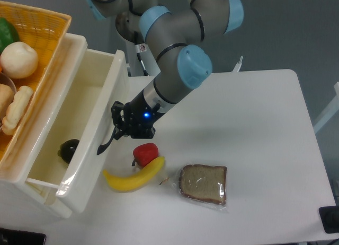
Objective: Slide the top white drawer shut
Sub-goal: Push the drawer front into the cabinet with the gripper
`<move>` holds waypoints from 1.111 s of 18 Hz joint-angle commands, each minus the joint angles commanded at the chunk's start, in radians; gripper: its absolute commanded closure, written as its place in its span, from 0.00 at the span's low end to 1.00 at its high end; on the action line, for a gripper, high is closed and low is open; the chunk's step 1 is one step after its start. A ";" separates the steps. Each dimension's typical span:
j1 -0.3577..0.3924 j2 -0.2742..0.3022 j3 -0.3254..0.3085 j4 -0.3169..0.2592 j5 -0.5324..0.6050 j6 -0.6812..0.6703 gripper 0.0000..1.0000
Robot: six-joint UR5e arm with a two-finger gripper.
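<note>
Just left of the pincer [117, 129], whose fingers' closure I cannot tell, the top white drawer [98, 123] stands open: rigid, glossy, probably light, best pushed at its front panel.

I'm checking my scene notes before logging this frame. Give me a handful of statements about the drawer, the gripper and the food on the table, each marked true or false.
1. The top white drawer stands open. True.
2. A dark rounded object lies inside the drawer. True.
3. The gripper is over the far right of the table. False: it is at the drawer's front panel.
4. The banana lies inside the drawer. False: it lies on the table in front of the drawer, beside a red fruit.
5. The slice of bread is in a clear wrapper. True.
6. The orange wicker basket is empty. False: it holds several food items.
</note>
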 joint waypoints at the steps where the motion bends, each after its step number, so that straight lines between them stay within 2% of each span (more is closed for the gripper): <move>1: -0.006 0.000 0.000 0.000 -0.002 -0.005 1.00; 14: -0.086 0.002 -0.002 0.003 -0.008 -0.055 1.00; 20: -0.091 0.003 -0.003 0.000 -0.008 -0.057 1.00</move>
